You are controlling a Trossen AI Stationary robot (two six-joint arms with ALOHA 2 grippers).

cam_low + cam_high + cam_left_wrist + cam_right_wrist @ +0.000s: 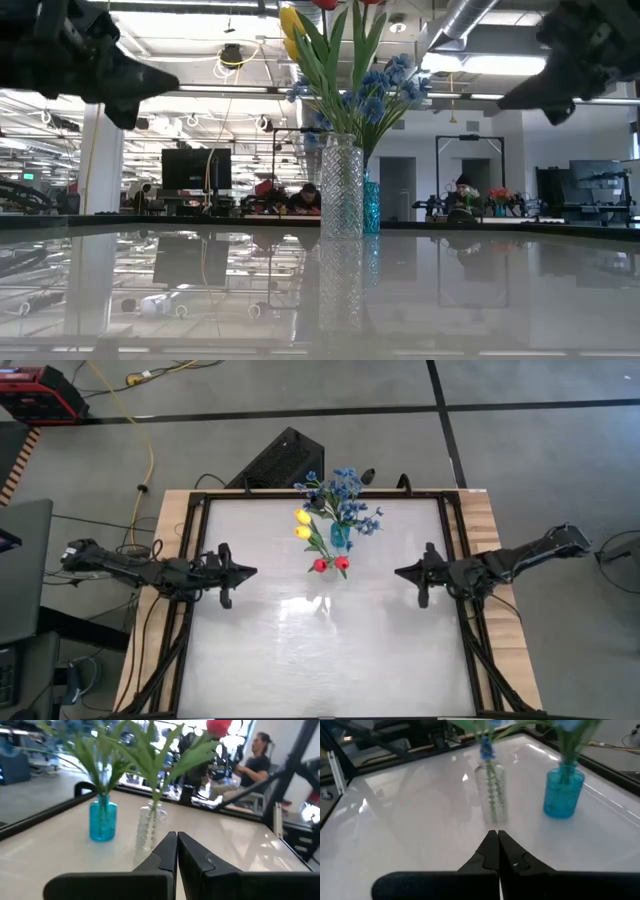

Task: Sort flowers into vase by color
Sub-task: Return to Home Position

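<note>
A small blue vase (339,537) stands upright on the table's far middle and holds small blue blossoms (343,491). Just near of it stands a clear ribbed glass vase (341,186) holding yellow tulips (303,524) and red tulips (330,565). Both vases rest on their bases and show in the left wrist view, blue (103,821) and clear (149,825), and in the right wrist view, blue (563,791) and clear (491,793). My left gripper (250,571) hovers shut left of the vases. My right gripper (400,572) hovers shut to their right. Both point at the vases.
The white tabletop (320,650) has a dark frame (452,560) along its sides. A dark box (280,460) sits beyond the far edge. In the room behind, people sit at desks (300,198), and one person (252,762) shows in the left wrist view.
</note>
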